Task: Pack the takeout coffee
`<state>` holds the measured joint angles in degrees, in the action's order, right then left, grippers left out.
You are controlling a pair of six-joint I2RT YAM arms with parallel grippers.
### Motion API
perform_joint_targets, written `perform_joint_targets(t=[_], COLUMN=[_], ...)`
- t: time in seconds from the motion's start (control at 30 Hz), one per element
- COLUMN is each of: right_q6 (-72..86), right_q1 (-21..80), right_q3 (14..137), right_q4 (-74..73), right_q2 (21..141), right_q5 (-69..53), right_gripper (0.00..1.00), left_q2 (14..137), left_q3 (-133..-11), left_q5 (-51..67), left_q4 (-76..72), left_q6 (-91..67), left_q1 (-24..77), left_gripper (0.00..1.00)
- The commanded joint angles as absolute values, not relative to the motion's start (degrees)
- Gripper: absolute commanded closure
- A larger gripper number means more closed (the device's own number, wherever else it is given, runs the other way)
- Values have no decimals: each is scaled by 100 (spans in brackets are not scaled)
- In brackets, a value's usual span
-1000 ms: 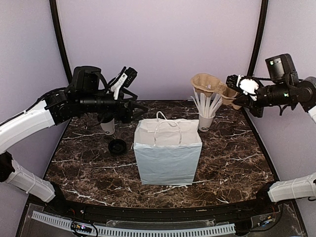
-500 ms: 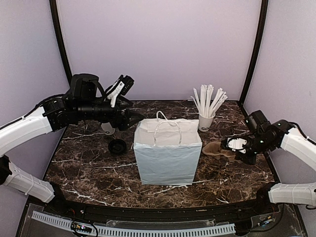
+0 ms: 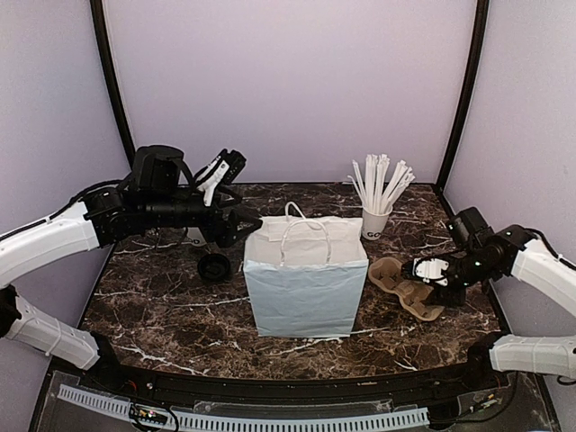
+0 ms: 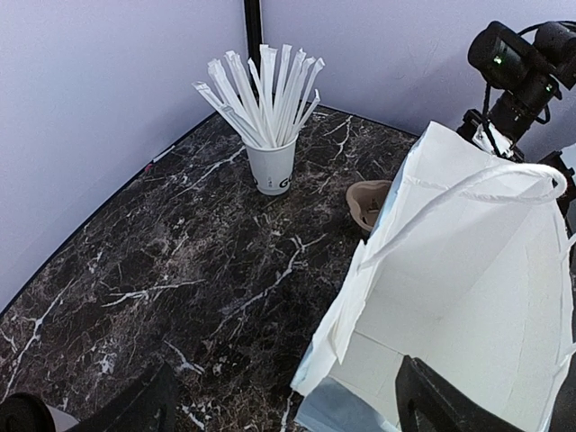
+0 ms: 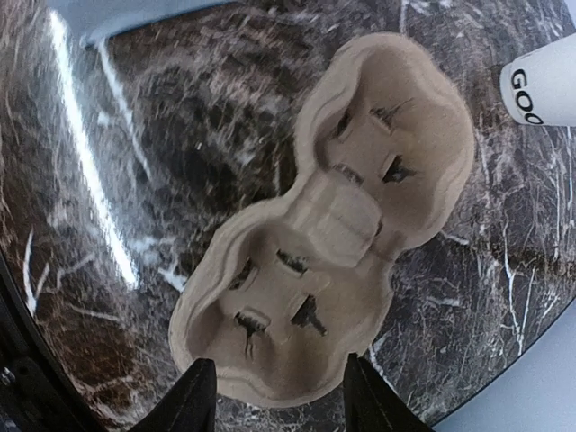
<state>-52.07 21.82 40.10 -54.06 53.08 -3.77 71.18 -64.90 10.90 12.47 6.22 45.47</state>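
Beside the bag, right claw spread over carrier, left claw spread, empty.

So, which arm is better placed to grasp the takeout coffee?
Left: the takeout coffee stands close by the left arm, while the right gripper sits over the cup carrier, across the paper bag.

The top view looks down from behind the arms over the whole bench. The left wrist view looks level across it; the right one straight down, close. All share the brown carrier.
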Motion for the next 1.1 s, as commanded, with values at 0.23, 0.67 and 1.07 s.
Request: perform_joint_targets(t=[0.23, 0.67, 1.07], right_q6=[-2984, -2500, -2158], right_q1=[2160, 2229, 2449], right_q3=[5172, 5313, 5510], right_q4=[-4820, -4597, -4508], right_q2=[7371, 8119, 8466], right_q5=[-1240, -496, -316], right_gripper=[69, 68, 57], left_q2=[6804, 6627, 6574], left_q3=[-6121, -5738, -5692], left_q5=[1150, 1096, 1082], left_q4=[970, 831, 831], left_q6=[619, 574, 598], left_q1=[4470, 4419, 4404], left_gripper=[13, 13, 13])
